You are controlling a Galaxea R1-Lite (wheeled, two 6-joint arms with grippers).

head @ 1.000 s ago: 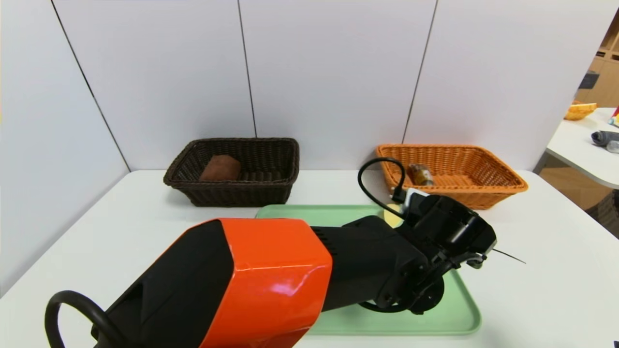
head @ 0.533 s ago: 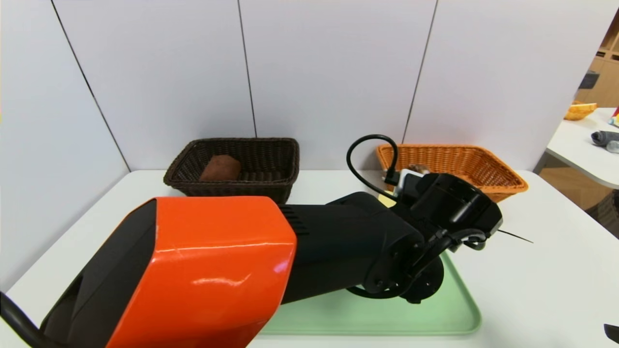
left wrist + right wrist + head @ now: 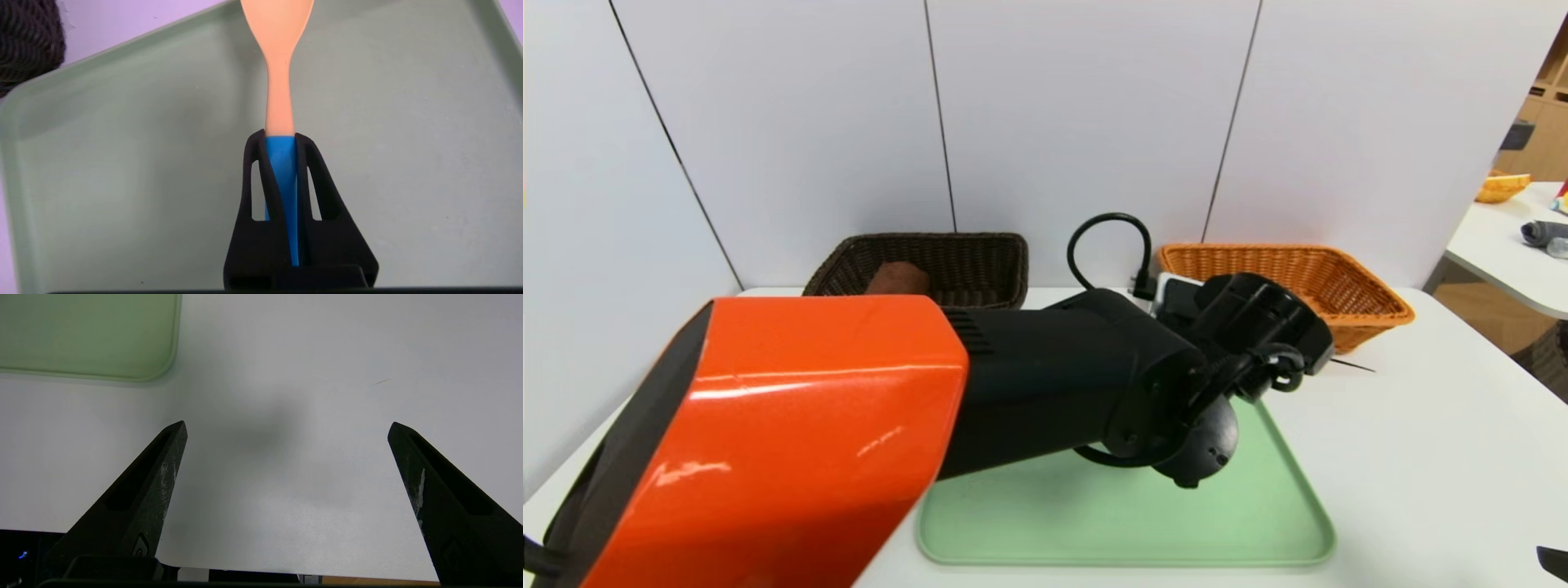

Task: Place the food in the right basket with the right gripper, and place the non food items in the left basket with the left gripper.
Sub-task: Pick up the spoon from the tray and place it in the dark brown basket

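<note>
Above green tray [image 3: 122, 163], left pincer [image 3: 280, 141] clamped on spoon [image 3: 279, 81]; right pincer [image 3: 286, 430] apart over table [image 3: 327, 355].

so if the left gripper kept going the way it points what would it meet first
Probably the green tray: the left gripper, shut on the spoon, aims down over it. The spoon's bowl would likely touch first, though depth is unclear.

Glossy orange shell [image 3: 792, 433] on a black left arm, looped black cable [image 3: 1094, 241], slotted pointed black fingers [image 3: 135, 498].
</note>
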